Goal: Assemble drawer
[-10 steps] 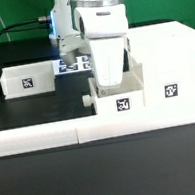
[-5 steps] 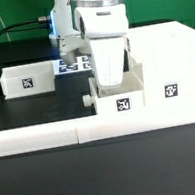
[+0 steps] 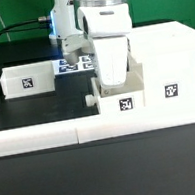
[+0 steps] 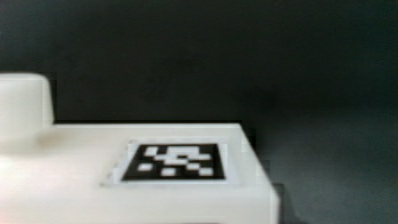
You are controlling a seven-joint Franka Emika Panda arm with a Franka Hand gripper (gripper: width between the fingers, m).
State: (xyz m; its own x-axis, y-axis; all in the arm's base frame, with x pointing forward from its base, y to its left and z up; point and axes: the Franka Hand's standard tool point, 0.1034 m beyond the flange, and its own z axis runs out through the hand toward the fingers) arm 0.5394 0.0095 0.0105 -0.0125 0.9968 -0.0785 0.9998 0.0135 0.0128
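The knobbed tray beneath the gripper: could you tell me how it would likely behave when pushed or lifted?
The tray looks like rigid thin-walled plastic, so it is probably stiff and light. Low and flat-bottomed, it should slide on the black table rather than tip or roll. Its smooth white walls may be slippery to grip.

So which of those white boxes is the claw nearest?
The middle tray, the one with a knob on its side: the claw is right above it. The other tray lies apart on the exterior view's left, the tall housing on its right.
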